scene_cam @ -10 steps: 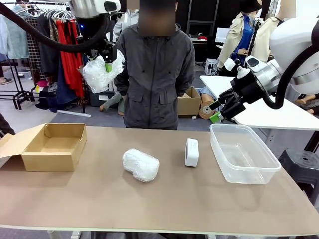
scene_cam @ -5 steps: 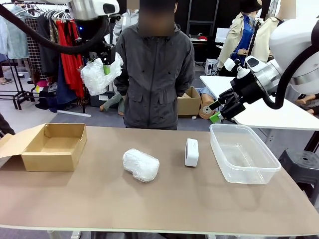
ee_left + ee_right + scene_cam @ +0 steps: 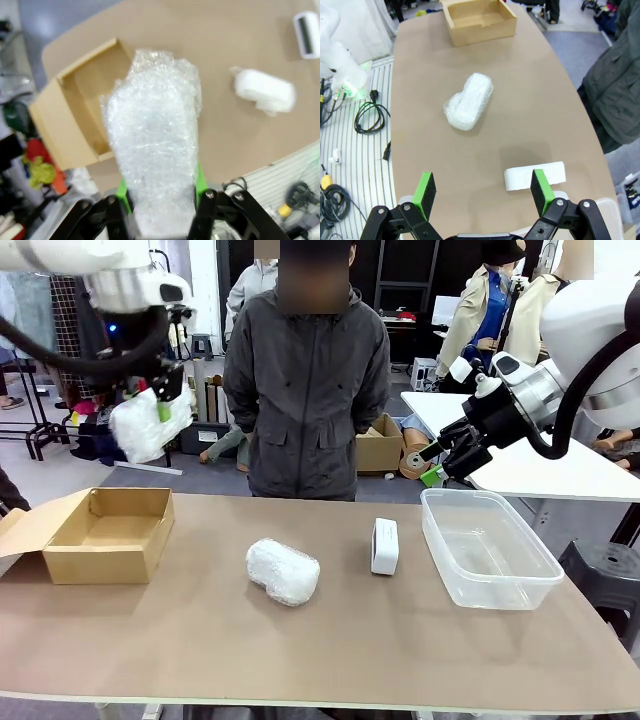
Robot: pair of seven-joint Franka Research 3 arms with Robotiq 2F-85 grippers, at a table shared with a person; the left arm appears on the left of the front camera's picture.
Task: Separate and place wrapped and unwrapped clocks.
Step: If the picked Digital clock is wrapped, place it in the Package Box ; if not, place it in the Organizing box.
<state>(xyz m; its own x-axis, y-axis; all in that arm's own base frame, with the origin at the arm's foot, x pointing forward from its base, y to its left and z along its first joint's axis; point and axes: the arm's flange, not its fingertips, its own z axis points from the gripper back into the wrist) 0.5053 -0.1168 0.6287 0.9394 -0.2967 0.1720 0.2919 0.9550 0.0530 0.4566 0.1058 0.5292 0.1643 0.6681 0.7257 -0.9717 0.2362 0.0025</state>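
The front camera faces across the surface (image 3: pixel 200 640) toward the person (image 3: pixel 305 390). Both wrist cameras look down from well above; all three views share the cardboard box (image 3: pixel 105 530) and the lying wrapped clock (image 3: pixel 283 571).

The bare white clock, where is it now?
In the front view the bare white clock stands right of centre, between the white bubble-wrapped lump and the clear plastic tub.

A white side table (image 3: pixel 545 478) and a cardboard carton (image 3: pixel 378 450) stand on grey floor (image 3: pixel 70 480).
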